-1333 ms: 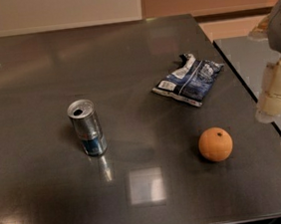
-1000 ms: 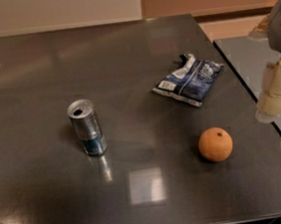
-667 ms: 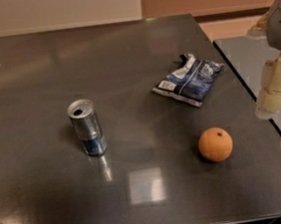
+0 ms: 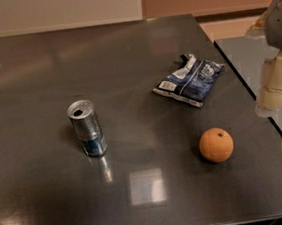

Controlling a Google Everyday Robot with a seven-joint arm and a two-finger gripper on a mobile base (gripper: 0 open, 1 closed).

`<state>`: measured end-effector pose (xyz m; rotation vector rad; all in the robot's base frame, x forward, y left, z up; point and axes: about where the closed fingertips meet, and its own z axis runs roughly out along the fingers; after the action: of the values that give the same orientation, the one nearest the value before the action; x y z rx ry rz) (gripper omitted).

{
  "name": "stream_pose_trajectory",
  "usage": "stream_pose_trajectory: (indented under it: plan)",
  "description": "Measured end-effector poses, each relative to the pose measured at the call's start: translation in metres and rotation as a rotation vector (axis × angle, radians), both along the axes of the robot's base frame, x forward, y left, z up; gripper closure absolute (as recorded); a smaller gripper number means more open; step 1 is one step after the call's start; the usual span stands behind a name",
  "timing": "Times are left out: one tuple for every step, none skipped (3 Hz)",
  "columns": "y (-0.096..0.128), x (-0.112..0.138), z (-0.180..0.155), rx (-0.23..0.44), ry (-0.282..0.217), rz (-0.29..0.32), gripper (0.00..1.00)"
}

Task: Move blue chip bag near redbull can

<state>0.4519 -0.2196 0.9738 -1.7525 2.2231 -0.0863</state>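
The dark grey glossy surface [image 4: 75, 61] filled almost the whole view. A second, paler surface [image 4: 239, 54] lay alongside its right edge, parted from it by a thin dark seam.

One arm [image 4: 280, 14] came in at the upper right corner, showing only as a grey block cut off by the picture's edge. Below it hung the one gripper [image 4: 272, 95], a cream-coloured piece pointing downward and a little to the left. It was over the paler surface, just past the seam, and held nothing. The gripper was fully open. It was well apart from all three things on the dark surface.

There was one blue chip bag [image 4: 190, 81], lying flat and crumpled near the right edge of the dark surface. One puckered end pointed to the far side, and a white label showed at its left corner. It was the thing nearest to the gripper.

There was one redbull can [image 4: 88, 128], standing upright left of centre, silver above a blue lower band, with its pull-tab top facing up. It was well apart from the bag, with bare surface between them.

There was one orange [image 4: 216, 145], sitting nearer to the camera than the bag and to the right of the can, touching neither.
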Motion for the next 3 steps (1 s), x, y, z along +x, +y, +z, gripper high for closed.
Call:
stream_pose_trajectory:
  plan:
    - [-0.005, 0.082, -0.023, 0.017, 0.004, 0.123, 0.0]
    - [-0.006, 0.112, -0.035, 0.021, 0.015, 0.163, 0.0]
    - [-0.004, 0.135, -0.051, 0.029, 0.034, 0.206, 0.0]
